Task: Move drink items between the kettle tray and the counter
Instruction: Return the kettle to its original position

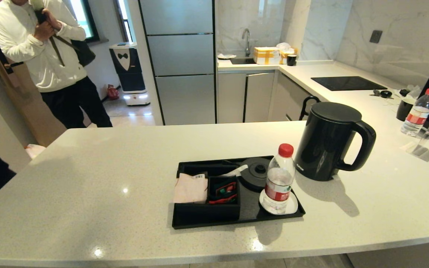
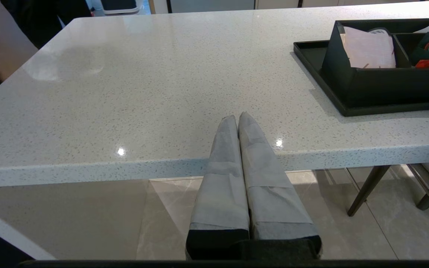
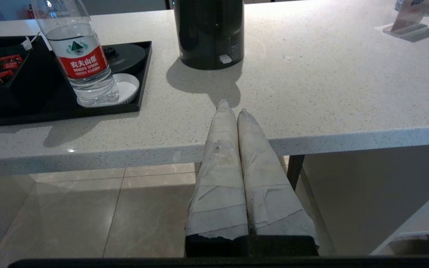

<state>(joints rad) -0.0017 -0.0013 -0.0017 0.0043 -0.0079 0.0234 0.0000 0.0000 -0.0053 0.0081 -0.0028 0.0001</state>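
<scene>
Both grippers, left [image 2: 238,117] and right [image 3: 231,106], closed, empty; you risk toppling the water bottle [image 1: 279,178] when seating the kettle [image 1: 328,141] on its base [image 1: 255,173].

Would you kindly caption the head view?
Black kettle stands on the counter beside the tray holding a water bottle.

My head camera looks forward and down across the counter [image 1: 125,167] from above, taking in the whole tray [image 1: 237,219]. My wrist cameras sit low before the counter's near edge, looking level along my fingers [image 2: 233,126]. The left shares the tray's compartment end, the right the water bottle [image 3: 80,56] and kettle [image 3: 209,33].
</scene>
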